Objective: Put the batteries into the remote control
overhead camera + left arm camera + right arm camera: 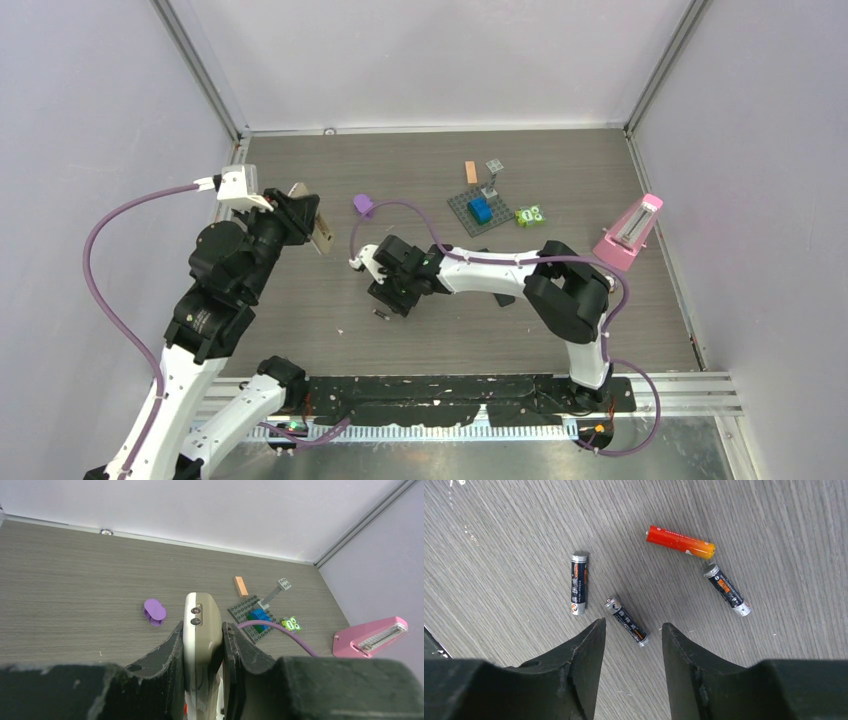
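Grey wood-grain bench (300, 330) inside pale lilac walls (100, 100). The left arm's fingers (162, 662) clamp a slim beige plastic remote control (202, 630), held above it. The right arm's fingers (584, 655) stand apart, empty, just above four small cylindrical batteries (626, 620) lying loose on it: three dark, one orange-red.

The remote control (201, 611), slim and beige-grey with a rounded end bearing two small dark round marks, sits clamped edgewise between the left gripper's (202, 630) jaws, its end jutting past them; four batteries (626, 621) lie flat before the right gripper's (631, 632) parted jaws; one dark cell slants at the gap; another (579, 583) lies beyond one fingertip; the orange-red battery (680, 542) lies farthest out; a third dark cell (727, 589) nearly touches its yellow end.
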Tool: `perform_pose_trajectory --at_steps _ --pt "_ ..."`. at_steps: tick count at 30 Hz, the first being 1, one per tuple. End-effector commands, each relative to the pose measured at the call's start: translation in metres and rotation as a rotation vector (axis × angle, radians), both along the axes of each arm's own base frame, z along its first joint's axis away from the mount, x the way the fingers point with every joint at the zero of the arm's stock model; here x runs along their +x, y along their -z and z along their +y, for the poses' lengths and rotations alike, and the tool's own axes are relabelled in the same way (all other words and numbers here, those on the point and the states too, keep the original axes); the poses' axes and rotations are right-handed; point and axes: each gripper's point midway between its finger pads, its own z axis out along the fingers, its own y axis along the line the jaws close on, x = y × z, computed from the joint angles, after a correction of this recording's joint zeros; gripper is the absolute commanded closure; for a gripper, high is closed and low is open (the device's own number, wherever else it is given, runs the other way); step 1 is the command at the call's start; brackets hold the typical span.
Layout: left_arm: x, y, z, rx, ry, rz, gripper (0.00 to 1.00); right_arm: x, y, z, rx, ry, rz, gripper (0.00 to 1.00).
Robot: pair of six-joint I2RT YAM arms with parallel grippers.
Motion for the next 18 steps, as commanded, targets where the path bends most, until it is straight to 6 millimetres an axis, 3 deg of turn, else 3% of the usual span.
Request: perform_pose_trajectory --at_steps 1,9,18 --pt "0.0036 -0.0167 0.0025 -0.01 -0.015 -0.055 1.0 0.0072 -0.0054 0.0113 0.008 -0.03 -0.05 0.51" --pt "0.005 -0.018 0.0015 -0.012 -0.014 -0.055 1.0 0.0005 0.0007 0.0179 0.02 -0.07 -0.044 0.53" --pt "0.0053 -0.0167 0.0 -0.012 -0.008 -0.049 1.0 0.0091 0.0033 0.0183 0.016 -0.01 -0.063 0.83"
